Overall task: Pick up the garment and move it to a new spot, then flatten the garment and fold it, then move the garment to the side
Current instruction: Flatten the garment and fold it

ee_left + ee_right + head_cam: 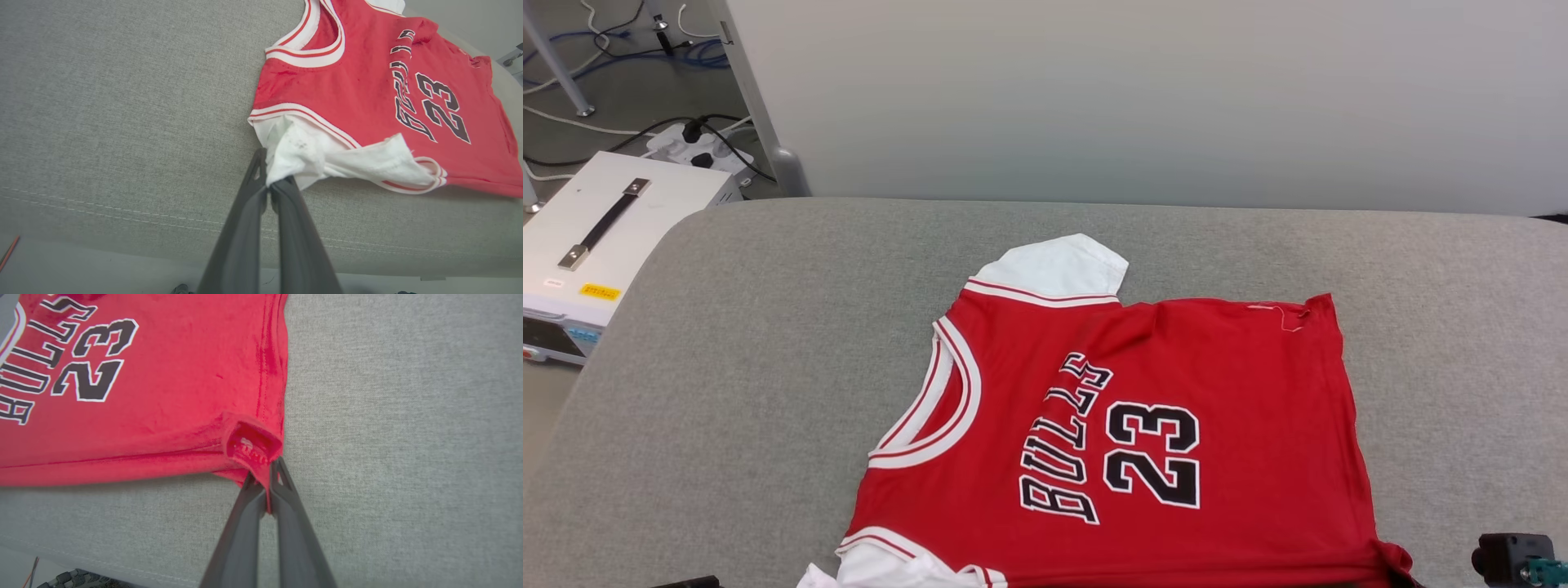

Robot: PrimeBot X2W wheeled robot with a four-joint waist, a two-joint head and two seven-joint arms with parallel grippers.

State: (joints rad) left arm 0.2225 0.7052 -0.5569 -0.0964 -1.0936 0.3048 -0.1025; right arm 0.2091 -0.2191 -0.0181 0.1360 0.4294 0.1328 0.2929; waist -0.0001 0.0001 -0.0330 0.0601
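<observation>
The left end effector [271,176] pinches the bunched white sleeve [310,157] of the red number 23 jersey [367,90], which lies front up on the grey fabric tabletop [122,102].

Near edge of garment [1217,392] off-frame

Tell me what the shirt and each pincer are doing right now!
garment: lying face up, mostly flat on the grey surface
left pincer: shut on the garment's bunched white sleeve
right pincer: shut on the garment's red hem corner
power strip: plugs in
</observation>
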